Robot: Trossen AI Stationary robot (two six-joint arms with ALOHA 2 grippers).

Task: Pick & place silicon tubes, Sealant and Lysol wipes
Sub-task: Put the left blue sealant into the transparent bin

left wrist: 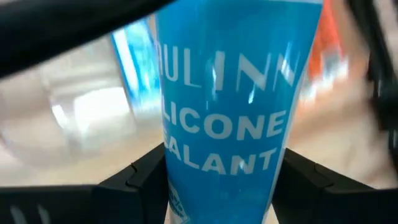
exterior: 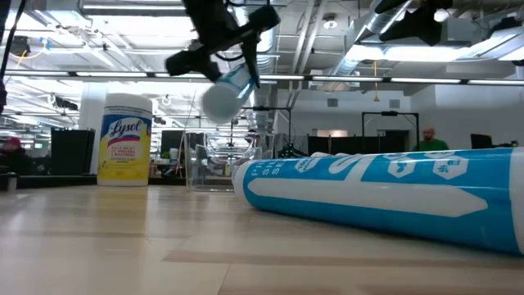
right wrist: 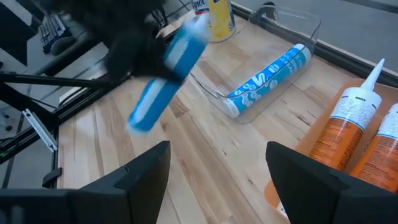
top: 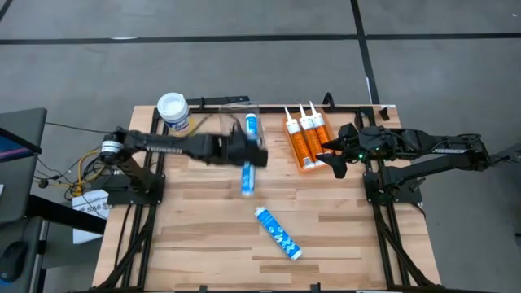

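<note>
The left end effector (top: pixel 244 155) grips a blue silicone sealant tube (top: pixel 247 177) above the bench, its long axis aimed toward the clear bin (top: pixel 213 110) just beyond, where another tube (top: pixel 251 126) lies.

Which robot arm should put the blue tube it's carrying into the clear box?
Left. Its tool is already shut on a blue tube, lifted right beside the clear bin. The right tool hangs open and empty by the orange tubes.
</note>
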